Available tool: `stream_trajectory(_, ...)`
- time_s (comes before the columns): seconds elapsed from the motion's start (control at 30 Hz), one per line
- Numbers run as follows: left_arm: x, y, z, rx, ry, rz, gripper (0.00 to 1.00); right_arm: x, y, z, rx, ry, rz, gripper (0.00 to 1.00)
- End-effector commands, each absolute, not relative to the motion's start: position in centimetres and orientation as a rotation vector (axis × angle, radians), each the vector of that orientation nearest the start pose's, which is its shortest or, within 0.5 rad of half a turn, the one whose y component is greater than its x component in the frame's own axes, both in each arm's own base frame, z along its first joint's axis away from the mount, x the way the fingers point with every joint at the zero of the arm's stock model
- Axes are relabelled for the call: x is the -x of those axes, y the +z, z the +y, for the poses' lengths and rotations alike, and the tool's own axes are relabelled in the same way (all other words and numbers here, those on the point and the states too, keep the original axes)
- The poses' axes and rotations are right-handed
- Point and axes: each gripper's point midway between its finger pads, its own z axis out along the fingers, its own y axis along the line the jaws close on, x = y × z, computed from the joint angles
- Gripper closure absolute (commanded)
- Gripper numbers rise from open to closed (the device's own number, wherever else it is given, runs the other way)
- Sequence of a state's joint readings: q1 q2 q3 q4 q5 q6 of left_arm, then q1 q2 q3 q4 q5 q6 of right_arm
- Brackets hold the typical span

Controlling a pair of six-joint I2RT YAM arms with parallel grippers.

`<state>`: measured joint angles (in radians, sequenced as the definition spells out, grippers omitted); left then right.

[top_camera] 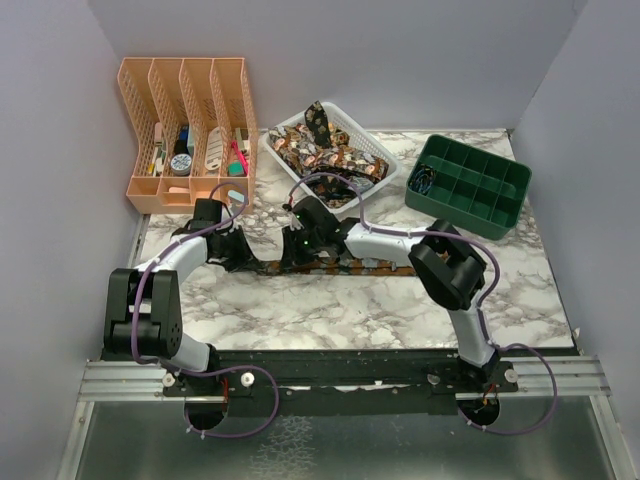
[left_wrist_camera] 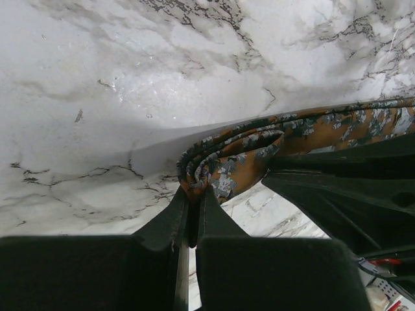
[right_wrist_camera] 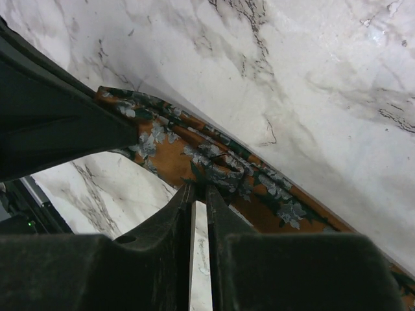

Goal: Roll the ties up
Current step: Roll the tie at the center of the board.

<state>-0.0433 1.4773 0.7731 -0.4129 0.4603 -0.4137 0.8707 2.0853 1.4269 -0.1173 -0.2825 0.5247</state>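
Observation:
One patterned tie (top_camera: 345, 266) lies stretched across the marble table in front of the arms. In the left wrist view its end is folded into a loose loop (left_wrist_camera: 233, 155), and my left gripper (left_wrist_camera: 193, 192) is shut on the near edge of that loop. In the right wrist view the tie (right_wrist_camera: 214, 162) runs diagonally, and my right gripper (right_wrist_camera: 200, 186) is closing on a fold of it. In the top view the left gripper (top_camera: 240, 250) and the right gripper (top_camera: 298, 243) sit close together at the tie's left end. More ties (top_camera: 325, 150) are piled in a white basket (top_camera: 387, 160).
An orange file organizer (top_camera: 185, 130) with small items stands at the back left. A green compartment tray (top_camera: 470, 185) sits at the back right. Grey walls enclose the table on three sides.

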Motion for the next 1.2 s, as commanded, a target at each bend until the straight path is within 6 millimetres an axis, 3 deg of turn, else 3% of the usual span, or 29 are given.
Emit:
stream_trajectory(0.0,-28.4,5.3,-10.1,0.308,-0.721,2.676,1.00,-28.9,4.1,44.6,0.570,0.916,2.513,0.83)
stream_trajectory(0.07,-28.5,5.4,-10.1,0.307,-0.722,2.673,0.99,-28.9,2.9,44.1,0.556,0.862,2.557,0.83)
stream_trajectory(0.13,-28.6,5.5,-10.2,0.308,-0.724,2.666,0.92,-28.6,1.5,43.4,0.536,0.817,2.611,0.85)
stream_trajectory(0.2,-28.6,5.6,-10.2,0.314,-0.725,2.662,0.72,-28.2,0.7,43.0,0.514,0.804,2.641,0.86)
stream_trajectory(0.37,-28.6,6.0,-10.2,0.329,-0.730,2.639,0.40,-27.4,-0.2,42.3,0.430,0.807,2.694,0.87)
stream_trajectory(0.67,-27.5,5.7,-10.4,0.379,-0.773,2.611,0.19,-26.6,-1.7,41.7,0.387,0.795,2.754,0.88)
stream_trajectory(0.87,-27.0,5.6,-10.3,0.383,-0.816,2.598,0.12,-26.4,-2.0,41.4,0.384,0.788,2.762,0.88)
stream_trajectory(1.17,-27.2,5.1,-9.7,0.524,-0.913,2.527,0.23,-26.3,-2.3,41.1,0.378,0.776,2.767,0.88)
